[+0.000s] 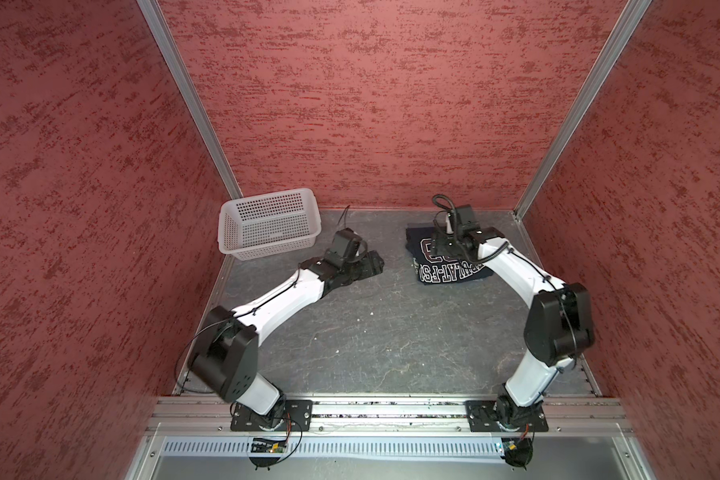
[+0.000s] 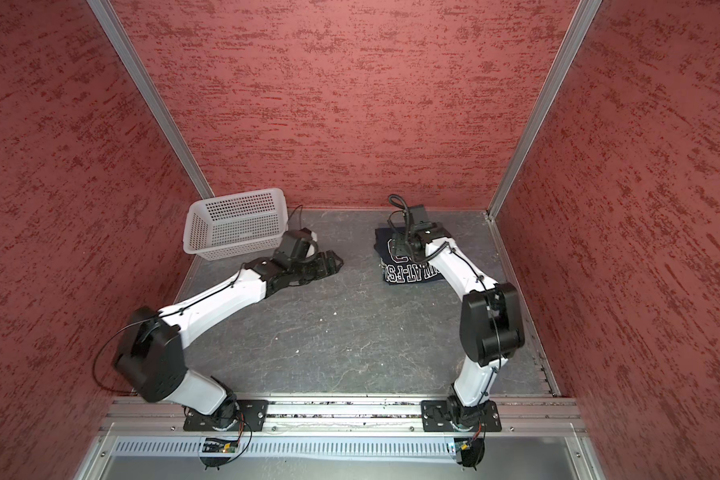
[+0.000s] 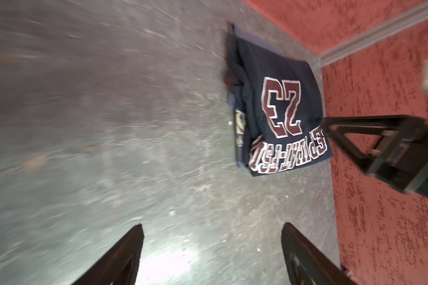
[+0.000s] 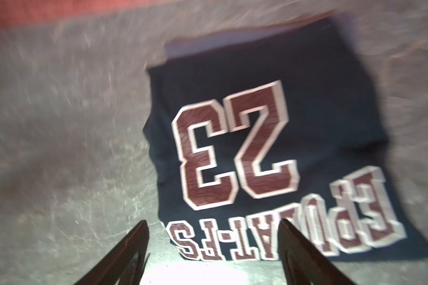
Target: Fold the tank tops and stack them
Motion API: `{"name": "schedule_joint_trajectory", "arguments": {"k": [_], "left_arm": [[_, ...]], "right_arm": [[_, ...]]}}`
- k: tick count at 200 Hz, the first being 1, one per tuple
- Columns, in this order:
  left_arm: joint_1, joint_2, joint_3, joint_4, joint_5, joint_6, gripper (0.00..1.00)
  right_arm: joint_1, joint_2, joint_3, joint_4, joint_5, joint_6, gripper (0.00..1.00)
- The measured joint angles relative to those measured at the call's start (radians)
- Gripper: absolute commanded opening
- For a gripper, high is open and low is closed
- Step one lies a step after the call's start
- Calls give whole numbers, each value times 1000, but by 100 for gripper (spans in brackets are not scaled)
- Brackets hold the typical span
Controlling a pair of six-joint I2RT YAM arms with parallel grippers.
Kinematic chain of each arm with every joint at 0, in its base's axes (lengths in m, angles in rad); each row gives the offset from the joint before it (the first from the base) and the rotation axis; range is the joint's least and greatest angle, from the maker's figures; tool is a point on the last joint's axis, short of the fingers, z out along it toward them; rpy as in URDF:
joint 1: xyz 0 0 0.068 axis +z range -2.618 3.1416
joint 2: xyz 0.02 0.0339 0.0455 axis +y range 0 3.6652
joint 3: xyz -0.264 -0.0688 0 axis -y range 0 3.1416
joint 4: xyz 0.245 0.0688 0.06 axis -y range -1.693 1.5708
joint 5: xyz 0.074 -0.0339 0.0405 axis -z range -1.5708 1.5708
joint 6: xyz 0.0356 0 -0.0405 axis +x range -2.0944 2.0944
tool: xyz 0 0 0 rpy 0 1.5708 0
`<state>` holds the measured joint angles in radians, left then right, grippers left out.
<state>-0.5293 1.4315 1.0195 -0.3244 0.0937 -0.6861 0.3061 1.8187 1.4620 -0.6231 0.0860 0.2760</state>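
Observation:
A folded navy tank top with maroon "23" lettering lies at the back right of the table. A thin edge of the slate grey-blue tank top shows under its far side. In both top views my right gripper hangs over the stack. In the right wrist view this gripper is open, with nothing between its fingers, above the shirt's near edge. My left gripper is open over bare table to the left of the stack and touches no cloth.
A white perforated basket stands at the back left, close behind the left wrist. Red textured walls enclose the grey table on three sides. The stack lies near the back right corner post.

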Motion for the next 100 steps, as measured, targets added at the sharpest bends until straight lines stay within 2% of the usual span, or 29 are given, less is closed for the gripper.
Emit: {"name": "schedule_joint_trajectory", "arguments": {"k": [41,100], "left_arm": [[109,-300,-284,32,-30,11,93],[203,-530,-437,21,-36,15,93]], "right_arm": [[83,203,106,-30,97,-47,89],[117,442,315,-94,271,-71,92]]}}
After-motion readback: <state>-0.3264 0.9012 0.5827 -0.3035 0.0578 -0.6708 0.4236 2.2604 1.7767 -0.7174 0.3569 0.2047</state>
